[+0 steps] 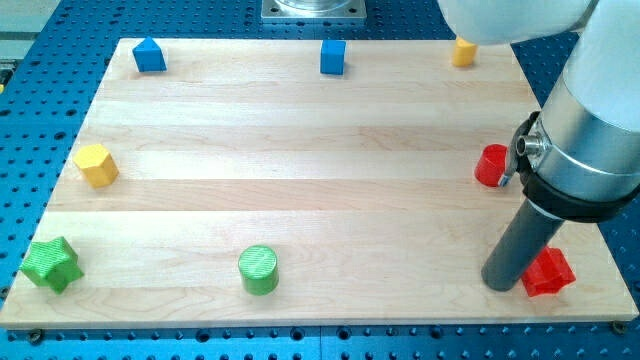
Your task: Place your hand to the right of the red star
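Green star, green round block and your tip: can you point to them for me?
green star [51, 264]: camera view, middle of its top face.
green cylinder [258, 264]: camera view, its round ridged top.
my tip [500, 283]: camera view, the rod's very bottom end, just left of the red star [549, 271].

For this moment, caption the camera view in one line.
My tip rests just left of the red star at the board's bottom right.

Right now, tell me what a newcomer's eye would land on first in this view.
The big silver-and-dark arm fills the view's right, and my tip sits just left of a red block near the board's bottom right corner. A second red block lies above it at the right edge, partly hidden. On the far left, a green star and a yellow block stand out against the pale wooden board.
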You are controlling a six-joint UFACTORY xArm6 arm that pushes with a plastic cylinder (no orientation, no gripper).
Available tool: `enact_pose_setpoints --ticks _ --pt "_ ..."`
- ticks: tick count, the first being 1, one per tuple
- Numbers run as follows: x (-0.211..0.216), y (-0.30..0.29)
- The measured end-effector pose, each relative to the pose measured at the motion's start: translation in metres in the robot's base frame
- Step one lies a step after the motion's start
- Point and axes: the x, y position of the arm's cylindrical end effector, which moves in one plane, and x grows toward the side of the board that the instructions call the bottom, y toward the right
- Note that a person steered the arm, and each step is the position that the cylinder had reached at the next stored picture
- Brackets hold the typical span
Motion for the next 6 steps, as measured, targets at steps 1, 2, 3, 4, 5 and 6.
enact_pose_setpoints --ticks 1,2,3,4,5,6 --pt "0.0 0.0" --pt "0.001 0.001" --pt "0.001 0.001" --pt "-0.002 -0.011" --pt "-0.047 -0.018" --pt "-0.048 0.028"
